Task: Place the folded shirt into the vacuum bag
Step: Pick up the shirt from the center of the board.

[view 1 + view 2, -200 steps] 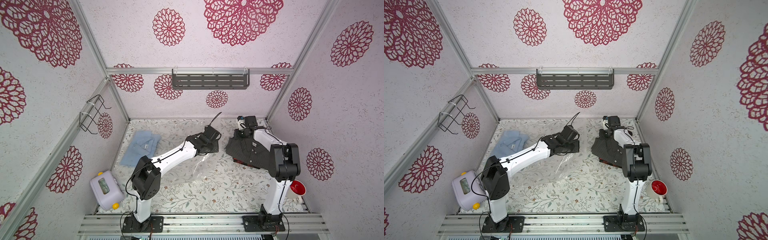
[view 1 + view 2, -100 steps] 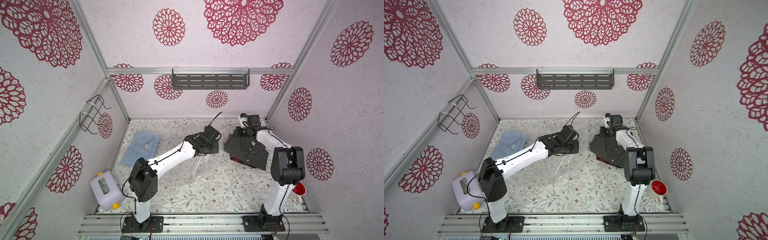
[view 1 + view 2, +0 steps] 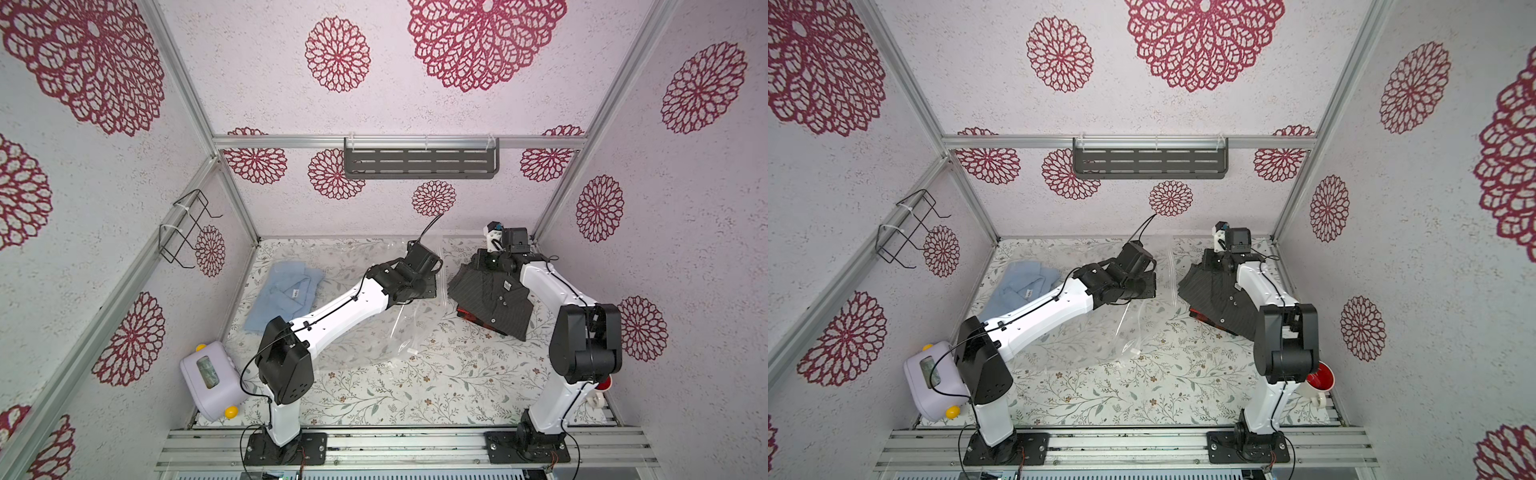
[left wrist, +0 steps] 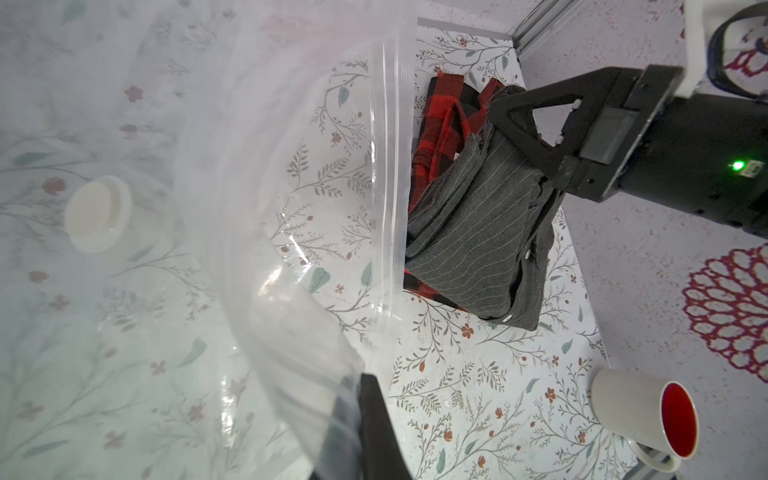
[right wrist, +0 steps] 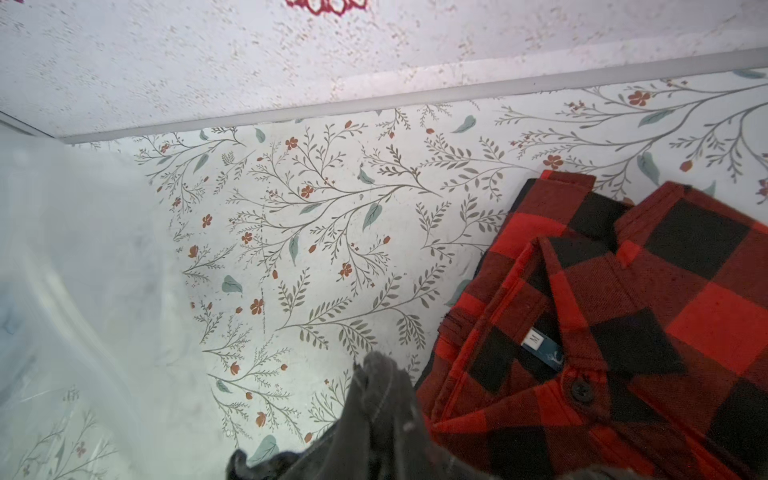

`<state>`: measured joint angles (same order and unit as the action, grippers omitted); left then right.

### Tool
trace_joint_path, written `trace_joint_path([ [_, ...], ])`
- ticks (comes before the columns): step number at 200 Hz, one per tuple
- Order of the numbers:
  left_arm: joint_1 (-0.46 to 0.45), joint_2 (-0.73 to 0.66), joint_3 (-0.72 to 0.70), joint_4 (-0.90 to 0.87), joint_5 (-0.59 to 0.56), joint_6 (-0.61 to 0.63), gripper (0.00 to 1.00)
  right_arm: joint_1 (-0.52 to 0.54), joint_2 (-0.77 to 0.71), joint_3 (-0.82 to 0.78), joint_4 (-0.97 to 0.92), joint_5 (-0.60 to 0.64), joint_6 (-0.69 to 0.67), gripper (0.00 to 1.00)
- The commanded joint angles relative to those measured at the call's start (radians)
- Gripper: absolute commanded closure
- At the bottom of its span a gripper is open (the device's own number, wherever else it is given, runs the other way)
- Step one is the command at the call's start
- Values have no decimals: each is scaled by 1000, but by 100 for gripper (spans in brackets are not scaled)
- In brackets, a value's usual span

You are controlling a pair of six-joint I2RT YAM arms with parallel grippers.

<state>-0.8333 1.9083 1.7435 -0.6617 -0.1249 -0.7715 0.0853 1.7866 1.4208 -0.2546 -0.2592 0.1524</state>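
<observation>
Vacuum bag (image 4: pixel 386 166) edge nr grey shirt (image 4: pixel 469 232)

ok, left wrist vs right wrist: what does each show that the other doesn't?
Left wrist only: white valve and zip strip of the vacuum bag, the right gripper shut on the grey striped shirt, a mug. Right wrist only: size label and button of the red plaid shirt. Both: vacuum bag, grey striped shirt, red plaid shirt, floral table.
</observation>
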Motion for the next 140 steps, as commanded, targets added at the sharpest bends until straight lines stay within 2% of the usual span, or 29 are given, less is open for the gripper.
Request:
trace_joint_path([
  [1, -9, 97, -29, 110, 78, -40, 100, -4, -72, 12, 33, -33, 21, 100],
  [56, -16, 183, -43, 200, 85, -92, 100, -22, -103, -12, 21, -21, 32, 100],
  [87, -16, 187, -59, 232, 86, -114, 100, -25, -125, -34, 47, -78, 59, 100],
  [140, -17, 71, -126, 281, 79, -150, 100, 0, -109, -88, 145, -197, 180, 100],
])
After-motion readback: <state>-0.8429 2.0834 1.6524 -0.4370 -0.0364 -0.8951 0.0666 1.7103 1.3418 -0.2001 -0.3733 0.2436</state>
